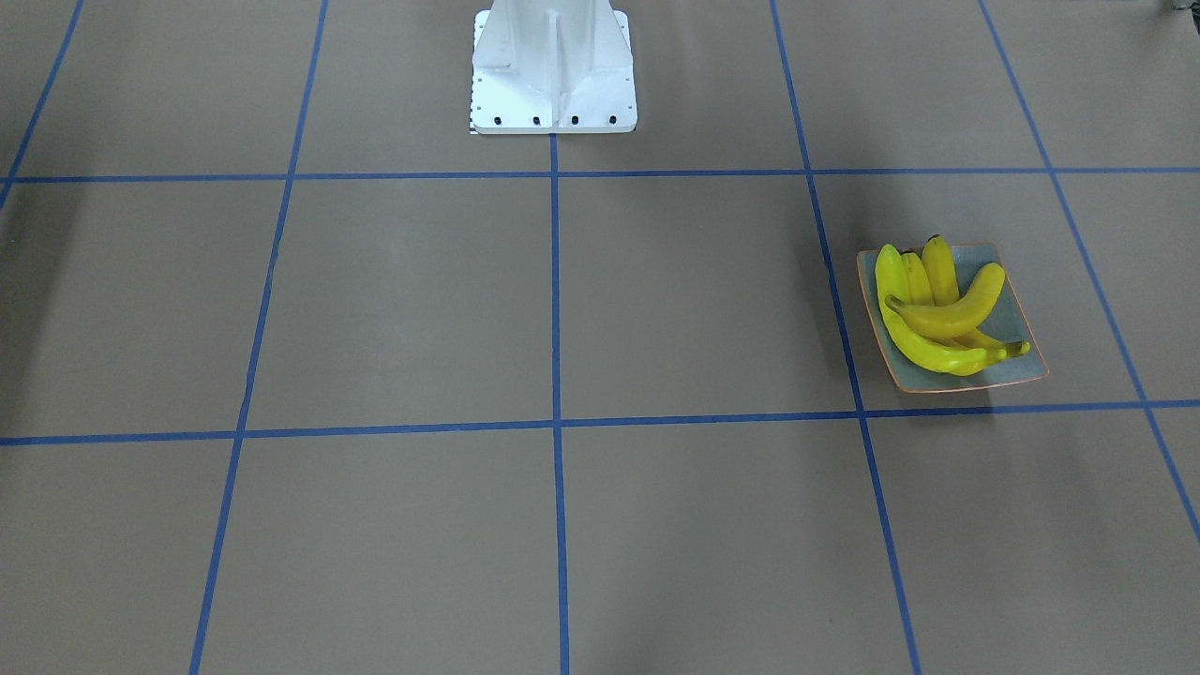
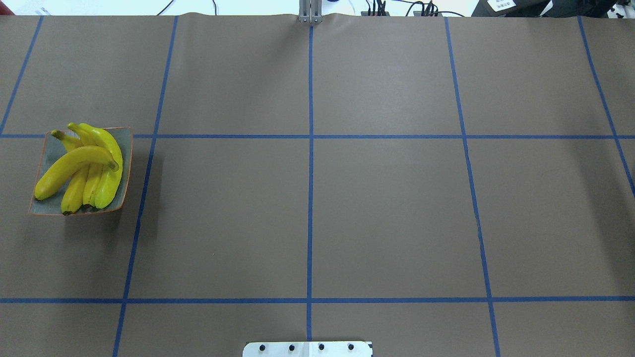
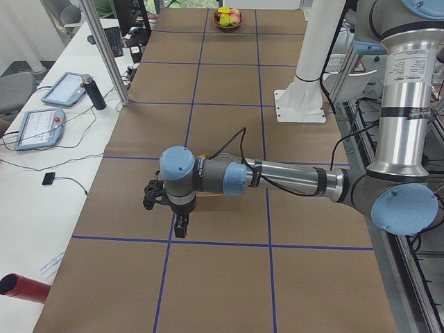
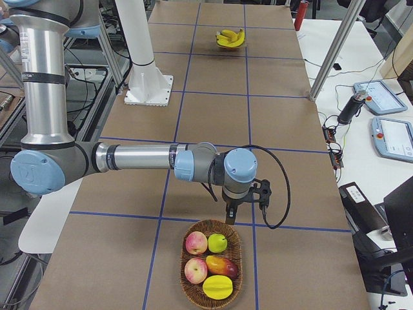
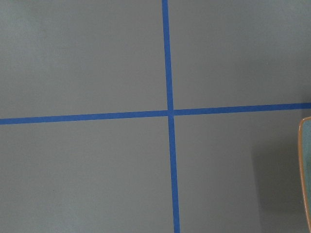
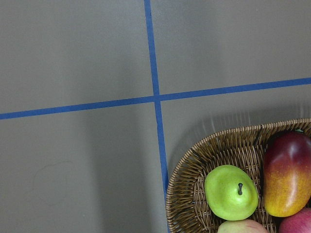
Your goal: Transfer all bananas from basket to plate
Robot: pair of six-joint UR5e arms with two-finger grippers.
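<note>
Whether the left hand [image 3: 180, 225] is spread or pressed together cannot be told, as it shows only in a side view; it hangs low over the tabletop [image 2: 387, 208] with nothing seen in it. The plate [image 1: 1022, 361] lies just beside it, its rim at the edge of the wrist view. All four bananas [image 1: 942, 314] are on that plate, three side by side and one crosswise on top, some tips reaching the rim. The right hand [image 4: 230, 212], likewise impossible to judge, hovers just at the far rim of the basket [image 4: 193, 284], which holds a green apple [image 6: 231, 192], a mango [image 6: 286, 174] and other fruit but no banana. The transfer looks complete, so the main risk is disturbance. A low sweep by the left hand could clip the plate and roll the top banana off. The right hand dipping could catch the basket rim or take the wrong fruit.
</note>
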